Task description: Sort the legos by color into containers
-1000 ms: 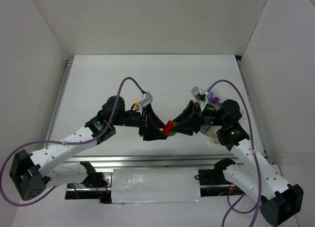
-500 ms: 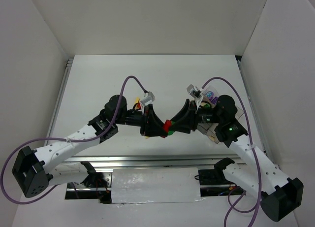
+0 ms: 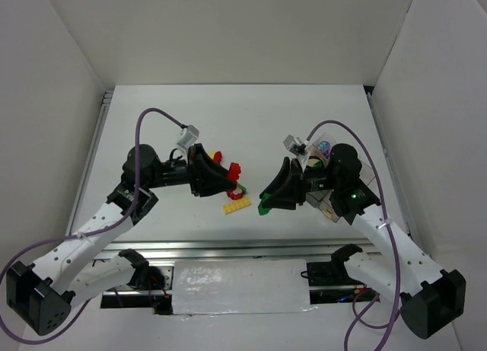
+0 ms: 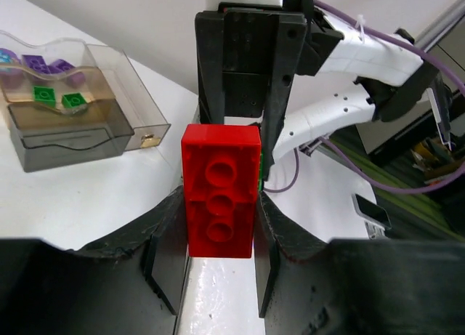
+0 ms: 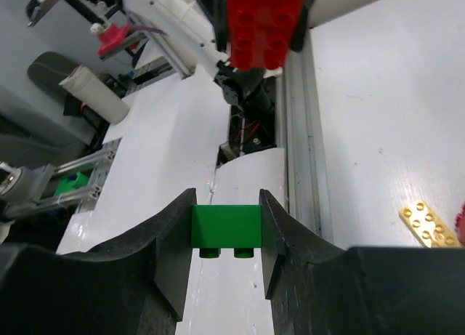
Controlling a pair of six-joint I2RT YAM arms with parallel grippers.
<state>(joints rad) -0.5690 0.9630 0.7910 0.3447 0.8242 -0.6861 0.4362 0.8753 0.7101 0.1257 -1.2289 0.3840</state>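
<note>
My left gripper point(image 3: 230, 174) is shut on a red lego brick point(image 4: 220, 191), held above the table with its underside tubes facing the left wrist camera. To its right, my right gripper point(image 3: 265, 202) is shut on a green brick point(image 5: 226, 226), studs pointing down. The two grippers face each other a short way apart. A flat yellow studded plate point(image 3: 237, 205) lies on the table between them. The smoky clear organizer box point(image 4: 65, 135) holds purple point(image 4: 35, 61) and green legos point(image 4: 44, 94); in the top view the right arm mostly covers it.
Loose legos lie by the left gripper: a red and green cluster point(image 3: 240, 190) and a red and yellow piece point(image 3: 217, 157). White walls close in the table on three sides. A metal rail point(image 3: 228, 248) runs along the near edge.
The joined red and green bricks have come apart. My left gripper closed on the red one and drew back left with it; the right gripper keeps the green one.
</note>
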